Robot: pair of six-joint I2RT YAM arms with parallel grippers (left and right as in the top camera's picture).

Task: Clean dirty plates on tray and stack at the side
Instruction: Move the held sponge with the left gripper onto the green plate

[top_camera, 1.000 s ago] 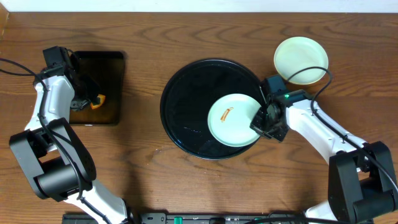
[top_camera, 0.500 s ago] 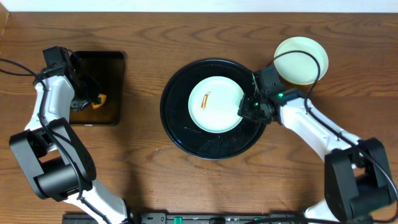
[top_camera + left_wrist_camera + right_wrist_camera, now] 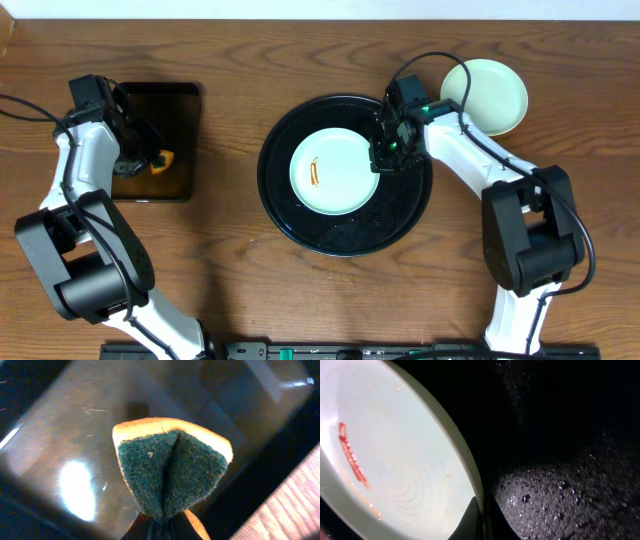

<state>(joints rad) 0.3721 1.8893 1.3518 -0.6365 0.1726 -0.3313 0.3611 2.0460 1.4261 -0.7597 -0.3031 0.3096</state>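
Our right gripper [image 3: 385, 160], pinching the plate [image 3: 333, 171] by its rim, has dragged it to mid tray [image 3: 345, 235] | left gripper [image 3: 162, 527] clamps the sponge [image 3: 172, 472] | we judge scrubbing next.

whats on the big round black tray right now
One pale mint plate with an orange sauce streak, its rim pinched by the right end effector. Bare tray around it shows pale specks. Whatever lies under the plate is hidden.
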